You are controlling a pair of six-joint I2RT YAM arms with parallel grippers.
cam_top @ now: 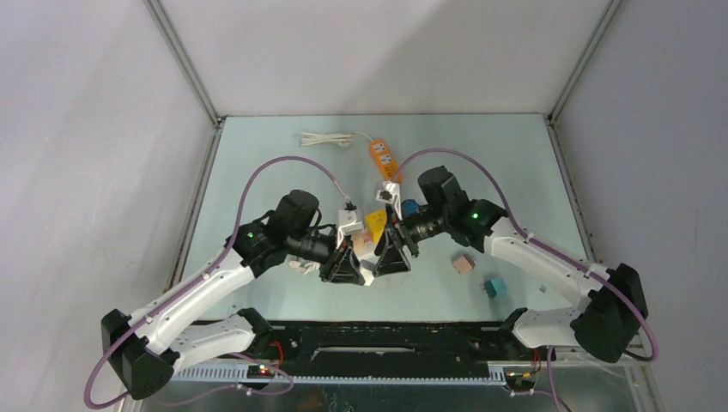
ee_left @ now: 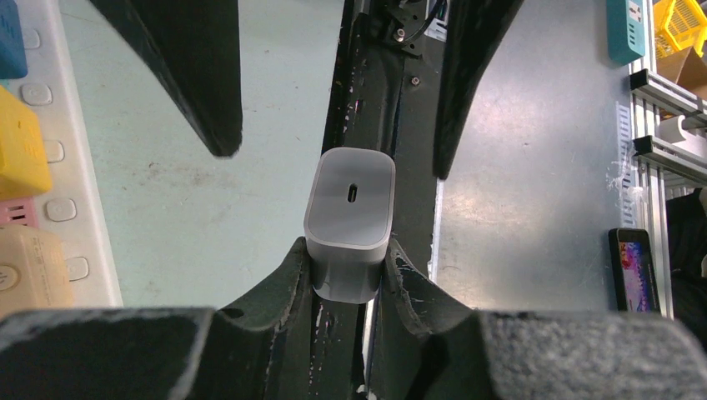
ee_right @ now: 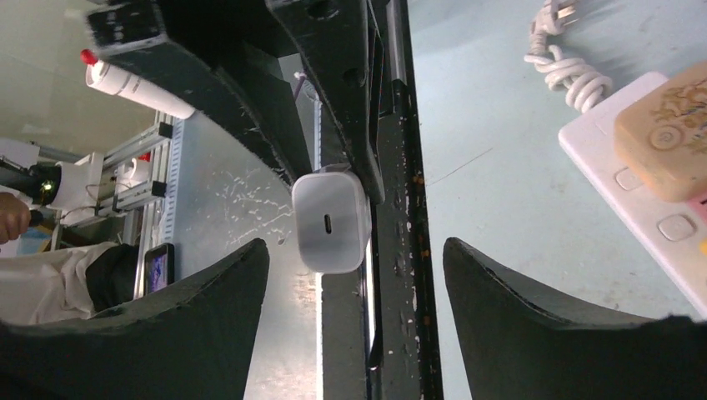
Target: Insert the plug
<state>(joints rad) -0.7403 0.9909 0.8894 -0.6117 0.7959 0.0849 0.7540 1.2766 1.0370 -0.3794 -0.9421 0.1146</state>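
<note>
Seen from above, two white robot arms lean in from the near edge of a pale green table and meet head to head at its centre. On the left, the left gripper is clamped on a small white charger plug, its two black fingers pressing the plug's sides. From overhead the plug is hidden between the two grippers.

Directly opposite, the right gripper faces the plug with its fingers spread wide, one on each side and neither touching it.

A white power strip lies on the table under and beside the grippers. Its sockets that can be seen hold other adapters: a blue one, a yellow one, a pink one and a tan one. The arms cover much of the strip from above.

Further back, from left to right, are a coiled white cable and an orange power strip. To the right of the grippers, well clear of them, a tan block and a teal block sit on the table.
</note>
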